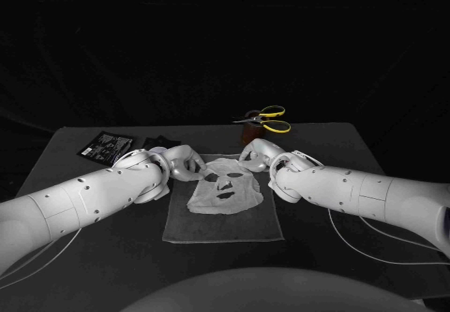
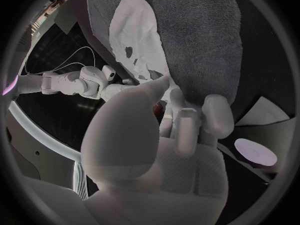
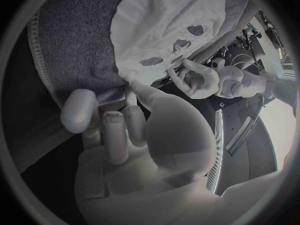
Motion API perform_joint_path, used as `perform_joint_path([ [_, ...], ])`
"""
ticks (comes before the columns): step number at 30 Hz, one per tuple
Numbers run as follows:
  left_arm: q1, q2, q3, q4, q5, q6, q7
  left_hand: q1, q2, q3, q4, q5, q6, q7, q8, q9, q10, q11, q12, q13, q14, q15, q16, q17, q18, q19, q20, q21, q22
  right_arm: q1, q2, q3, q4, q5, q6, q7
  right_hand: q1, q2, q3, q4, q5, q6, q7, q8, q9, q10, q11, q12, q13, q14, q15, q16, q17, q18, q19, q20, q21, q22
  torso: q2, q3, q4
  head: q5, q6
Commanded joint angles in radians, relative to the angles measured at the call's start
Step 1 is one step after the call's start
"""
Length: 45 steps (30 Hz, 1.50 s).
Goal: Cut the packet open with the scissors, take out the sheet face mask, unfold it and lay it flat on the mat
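One black worktop (image 1: 328,140) is carrying a grey mat (image 1: 225,227) at its middle, and the sheet face mask (image 1: 223,193) is lying unfolded on the mat's far half. The left hand (image 1: 181,162) is pinching the mask's left edge. The right hand (image 1: 256,156) is touching the mask with the thumb, but I cannot tell whether it is gripping. The packet (image 1: 105,144) is lying at the far left corner, and the scissors (image 1: 266,119) at the far edge.
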Motion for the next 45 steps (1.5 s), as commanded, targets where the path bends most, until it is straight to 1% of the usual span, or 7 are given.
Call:
perform_joint_path([
  [1,-0.003,0.000,-0.003,0.001,0.002,0.035,-0.012,0.004,0.002,0.000,-0.008,0.002,0.002,0.009,-0.004,0.000,0.000,0.003,0.005,-0.001,0.037,0.004,0.006,0.098,-0.011,0.004,0.004,0.003,0.002,0.001,-0.003,0.000,0.001,-0.009,-0.034,-0.001,-0.007,0.010,-0.004,0.001,-0.003,-0.006,0.001,0.005,-0.001,-0.001,-0.003,-0.004,0.088,0.085,-0.006,0.002,0.168,0.015,-0.002,-0.006,-0.005,0.130,0.000,0.0002,-0.0001,-0.001,0.000],
  [18,-0.003,0.000,-0.003,0.001,0.001,0.036,-0.013,0.005,0.002,0.000,-0.008,0.002,0.002,0.009,-0.005,0.000,0.000,0.003,0.006,0.001,0.037,0.004,0.006,0.098,-0.011,0.004,0.004,0.004,0.002,0.004,-0.004,0.001,-0.027,-0.006,-0.023,-0.003,-0.001,0.030,0.005,0.003,-0.003,-0.010,-0.003,0.021,0.008,0.007,-0.006,0.007,0.098,0.085,-0.008,0.003,0.171,0.014,0.000,-0.008,0.003,0.131,0.000,-0.0008,0.0003,-0.001,0.000],
  [29,-0.003,-0.001,-0.003,0.000,0.000,0.035,-0.014,0.005,0.002,0.000,-0.009,0.002,0.001,0.009,-0.006,0.000,0.000,0.004,0.006,0.002,0.037,0.005,0.007,0.098,-0.012,0.005,0.005,0.005,0.004,0.006,-0.006,0.001,-0.038,-0.034,-0.018,-0.040,0.000,0.016,0.002,-0.006,-0.003,-0.014,-0.004,0.030,0.014,0.001,-0.007,-0.005,0.089,0.084,-0.009,-0.001,0.163,0.016,-0.004,-0.009,-0.012,0.128,0.000,-0.0002,-0.0005,-0.001,0.000],
  [32,-0.003,-0.001,-0.003,0.000,0.000,0.034,-0.014,0.005,0.002,0.000,-0.009,0.002,0.001,0.009,-0.006,0.000,0.000,0.004,0.006,0.002,0.037,0.005,0.007,0.098,-0.012,0.005,0.005,0.005,0.004,0.007,-0.006,0.001,-0.040,-0.016,-0.029,-0.022,-0.036,-0.013,-0.020,0.010,-0.003,-0.072,0.023,0.002,0.002,-0.033,0.013,-0.062,0.045,0.075,0.004,-0.018,0.130,0.023,-0.024,-0.003,-0.068,0.114,0.000,0.0000,-0.0006,-0.001,0.000],
  [34,-0.003,-0.001,-0.003,0.000,0.000,0.034,-0.013,0.005,0.002,0.000,-0.009,0.002,0.001,0.009,-0.006,0.000,0.000,0.004,0.006,0.002,0.037,0.005,0.007,0.098,-0.012,0.005,0.005,0.005,0.004,0.007,-0.007,0.001,-0.038,-0.003,-0.036,-0.007,-0.072,-0.049,-0.051,0.026,-0.003,-0.125,0.048,-0.032,-0.013,-0.062,0.034,-0.108,0.010,0.067,0.022,-0.034,0.102,0.028,-0.044,0.007,-0.122,0.101,0.000,0.0003,-0.0006,-0.001,0.000],
  [36,-0.003,-0.001,-0.003,0.000,0.000,0.033,-0.013,0.005,0.002,0.000,-0.009,0.002,0.001,0.009,-0.006,0.000,0.000,0.004,0.006,0.002,0.037,0.005,0.007,0.098,-0.012,0.005,0.005,0.005,0.004,0.008,-0.009,0.001,-0.035,0.006,-0.040,0.004,-0.084,-0.065,-0.067,0.033,-0.004,-0.146,0.057,-0.045,-0.019,-0.066,0.043,-0.112,0.007,0.066,0.029,-0.035,0.100,0.028,-0.047,0.013,-0.129,0.098,0.000,0.0005,-0.0003,-0.001,0.000],
  [45,-0.003,-0.001,-0.003,-0.001,0.002,0.019,-0.007,0.004,0.001,0.000,-0.008,0.002,0.002,0.010,-0.007,-0.001,0.000,0.004,0.008,0.003,0.037,0.006,0.006,0.096,-0.011,0.004,0.006,0.004,0.002,0.009,-0.028,0.001,-0.014,0.022,-0.070,0.020,-0.096,-0.068,-0.093,0.052,-0.003,-0.156,0.061,-0.052,-0.023,-0.068,0.049,-0.112,0.005,0.067,0.036,-0.036,0.101,0.030,-0.049,0.022,-0.136,0.096,0.000,-0.0003,0.0000,0.000,0.000],
])
